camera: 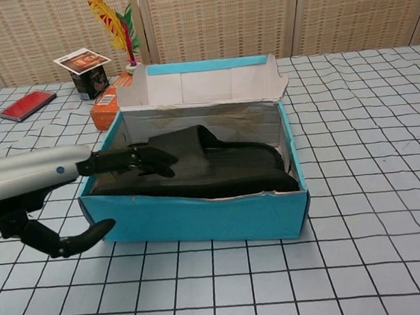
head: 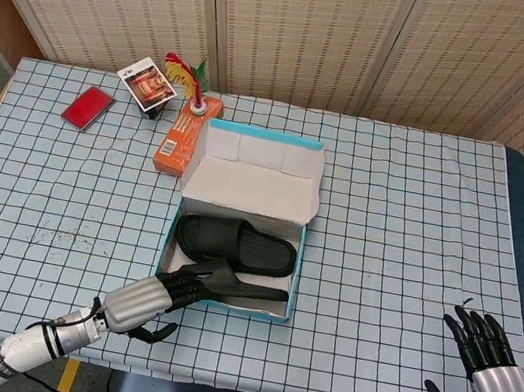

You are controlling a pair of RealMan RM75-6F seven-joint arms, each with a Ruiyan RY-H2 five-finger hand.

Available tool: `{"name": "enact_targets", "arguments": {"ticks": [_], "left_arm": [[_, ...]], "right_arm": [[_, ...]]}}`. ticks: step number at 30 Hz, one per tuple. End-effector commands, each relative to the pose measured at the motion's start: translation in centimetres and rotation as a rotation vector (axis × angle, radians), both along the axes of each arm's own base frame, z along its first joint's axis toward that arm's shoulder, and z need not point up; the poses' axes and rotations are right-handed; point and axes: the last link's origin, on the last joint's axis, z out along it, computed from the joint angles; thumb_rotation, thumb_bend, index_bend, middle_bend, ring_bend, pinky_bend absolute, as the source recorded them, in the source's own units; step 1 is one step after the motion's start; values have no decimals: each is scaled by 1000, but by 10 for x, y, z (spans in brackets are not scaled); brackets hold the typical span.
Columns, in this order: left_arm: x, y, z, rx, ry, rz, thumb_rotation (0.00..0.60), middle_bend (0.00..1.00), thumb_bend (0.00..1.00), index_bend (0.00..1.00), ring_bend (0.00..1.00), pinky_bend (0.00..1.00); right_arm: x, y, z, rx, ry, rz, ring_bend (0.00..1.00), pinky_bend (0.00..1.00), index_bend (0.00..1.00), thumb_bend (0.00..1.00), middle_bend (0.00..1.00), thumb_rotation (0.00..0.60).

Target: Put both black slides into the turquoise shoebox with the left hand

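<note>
The turquoise shoebox [head: 297, 263] [camera: 194, 218] stands open in the middle of the table, its lid [head: 256, 170] folded back. One black slide [head: 235, 245] lies flat inside. The second black slide [head: 247, 291] [camera: 219, 168] lies along the near wall, partly on top of the first. My left hand [head: 151, 296] [camera: 69, 171] reaches in from the box's near left corner. Its fingers [camera: 135, 159] rest on top of that slide, while its thumb [camera: 79, 239] stays outside the box wall. My right hand [head: 491, 384] is at the table's near right corner, fingers spread, holding nothing.
An orange carton [head: 181, 136] [camera: 104, 112] lies just behind the box on the left, with a feathered shuttlecock [head: 187, 76] on it. A small printed box [head: 148, 83] and a flat red object [head: 86, 108] sit at the far left.
</note>
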Motion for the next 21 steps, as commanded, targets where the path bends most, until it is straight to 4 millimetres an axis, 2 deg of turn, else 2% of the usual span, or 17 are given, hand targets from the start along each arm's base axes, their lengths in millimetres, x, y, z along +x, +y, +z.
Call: {"name": "enact_targets", "arguments": {"ticks": [1,11,21], "left_arm": [[-2,5,-10,0,46,-11,600,89,585,0,77,49],[-7,10,-17,-21,63,29,600,90,586,0,82,47],[-24,13,-31,-146,88,127,600,97,586,0,178,47]], "right_arm": [[-1,1,2,-6,-3,-2,0,0,0,162,0,477],[-1,-1,1,-1,2,-5,0,0,0,162,0,476],[-2,-3,0,-4,8,-10,0,0,0,162,0,475]]}}
